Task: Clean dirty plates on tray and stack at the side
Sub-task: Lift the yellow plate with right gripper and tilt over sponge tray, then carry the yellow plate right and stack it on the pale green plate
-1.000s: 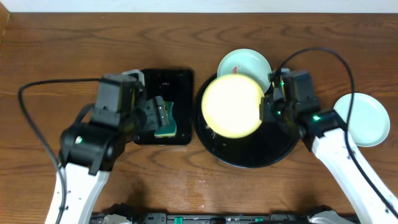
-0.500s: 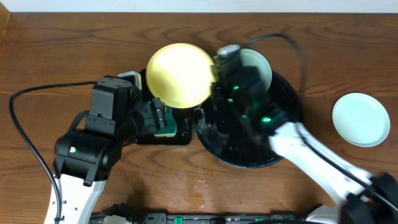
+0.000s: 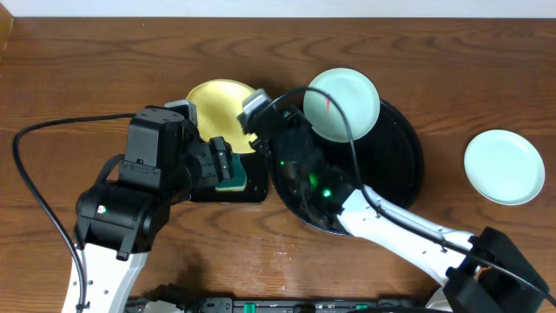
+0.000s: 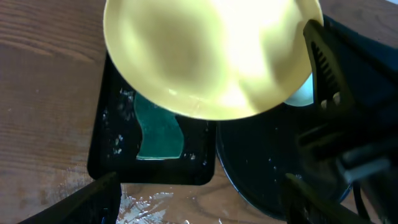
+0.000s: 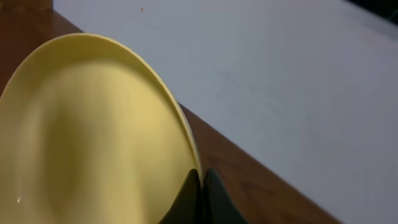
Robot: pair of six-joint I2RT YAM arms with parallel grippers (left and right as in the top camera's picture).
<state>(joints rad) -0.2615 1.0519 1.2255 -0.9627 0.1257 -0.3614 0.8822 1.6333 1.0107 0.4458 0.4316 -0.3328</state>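
Observation:
My right gripper (image 3: 254, 122) is shut on the rim of the pale yellow plate (image 3: 219, 111) and holds it tilted above the rectangular black tray. The right wrist view shows its fingers (image 5: 200, 193) pinching the yellow plate's edge (image 5: 93, 137). In the left wrist view the yellow plate (image 4: 205, 56) fills the top. My left gripper (image 4: 202, 208) is open and empty, just below the plate; in the overhead view it (image 3: 224, 163) is over the rectangular tray. A mint plate with a red smear (image 3: 340, 103) rests on the far rim of the round black tray (image 3: 395, 178). Another mint plate (image 3: 503, 167) lies on the table at the right.
The rectangular black tray (image 3: 234, 196) holds a green sponge (image 3: 234, 181), which also shows in the left wrist view (image 4: 158, 134). The round tray's left edge (image 4: 261, 174) nearly touches it. My right arm (image 3: 391, 228) stretches across the round tray. Wet smears mark the table near the front.
My right arm swung left, carrying the yellow plate from above the round tray to above the rectangular tray. The smeared mint plate is now uncovered. The left arm has barely moved.

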